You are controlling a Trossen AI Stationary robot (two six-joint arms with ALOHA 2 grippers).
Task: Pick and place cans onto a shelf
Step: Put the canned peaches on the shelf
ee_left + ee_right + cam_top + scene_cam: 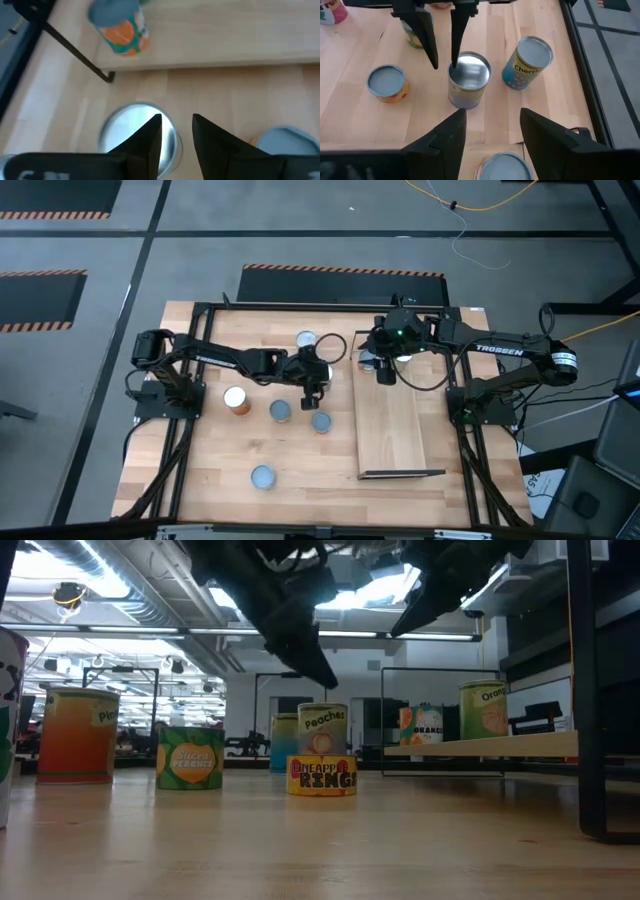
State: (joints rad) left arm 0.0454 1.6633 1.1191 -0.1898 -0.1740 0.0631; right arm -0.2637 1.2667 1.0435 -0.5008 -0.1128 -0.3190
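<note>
My left gripper (315, 390) is open and points down just above a silver-topped "Peaches" can (469, 75), which stands upright on the tabletop. In the right wrist view one finger (456, 45) is over the can's rim and the other (427, 40) is outside it. The low view shows a gap between the fingers and the can's top (323, 710). My right gripper (492, 135) is open over the far end of the pale-wood shelf (395, 430), above a pale blue can top (502, 167). Two orange-labelled cans (425, 725) (483, 708) stand on the shelf.
A "Cherry" can (527, 62) stands just beyond the silver one, and a low pineapple can (387, 82) just nearer. An orange-sided can (235, 398) and two more cans (281, 411) (263, 476) stand on the tabletop's left half. A thin dark frame (400, 474) closes the shelf's near end.
</note>
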